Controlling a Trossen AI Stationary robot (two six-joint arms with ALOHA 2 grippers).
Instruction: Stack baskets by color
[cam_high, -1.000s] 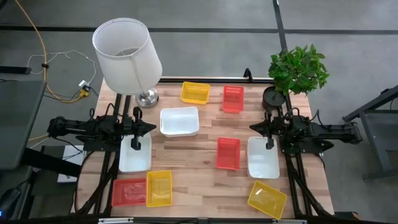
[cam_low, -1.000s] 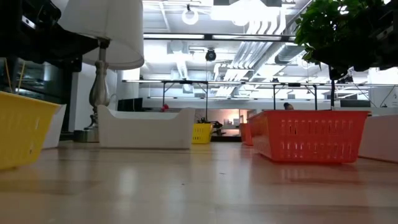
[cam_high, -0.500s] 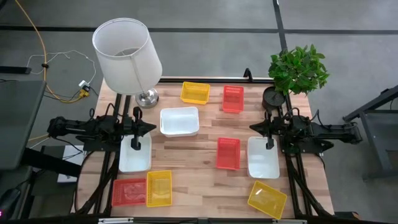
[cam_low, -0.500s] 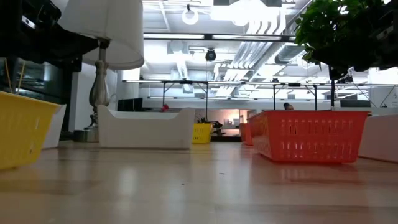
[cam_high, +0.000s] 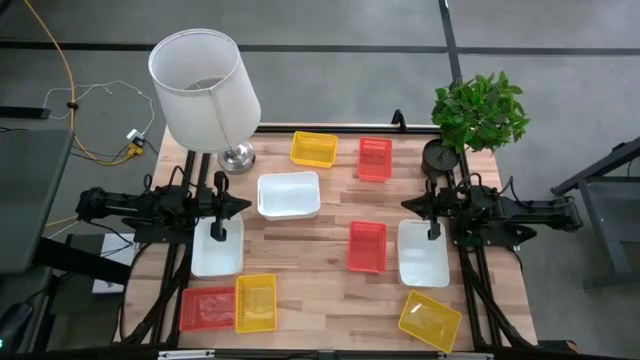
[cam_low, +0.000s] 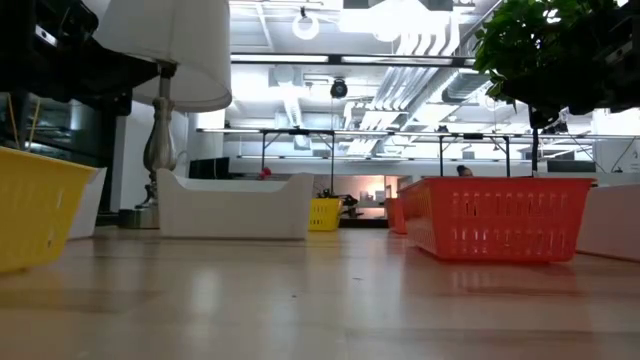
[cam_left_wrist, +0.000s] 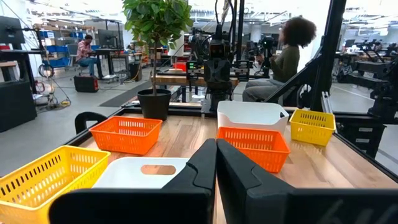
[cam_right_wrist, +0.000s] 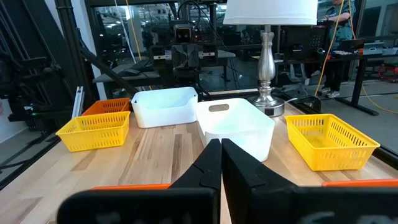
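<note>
Three yellow, three red and three white baskets stand singly on their bottoms on the wooden table (cam_high: 320, 285). Yellow baskets (cam_high: 314, 149) (cam_high: 256, 302) (cam_high: 430, 320), red baskets (cam_high: 374, 159) (cam_high: 367, 246) (cam_high: 208, 308) and white baskets (cam_high: 289, 195) (cam_high: 216, 247) (cam_high: 423, 252) are scattered about. My left gripper (cam_high: 243, 207) (cam_left_wrist: 216, 155) rests shut at the left edge, pointing level toward the table's middle, above a white basket (cam_left_wrist: 146, 173). My right gripper (cam_high: 408, 206) (cam_right_wrist: 221, 152) rests shut at the right edge, facing it, with a white basket (cam_right_wrist: 233, 124) in front.
A lamp with a white shade (cam_high: 204, 90) stands at the far left corner, and a potted plant (cam_high: 478, 115) at the far right. People sit in the room beyond the table (cam_left_wrist: 289, 53). Bare wood shows in the table's middle, near the front edge (cam_high: 330, 300).
</note>
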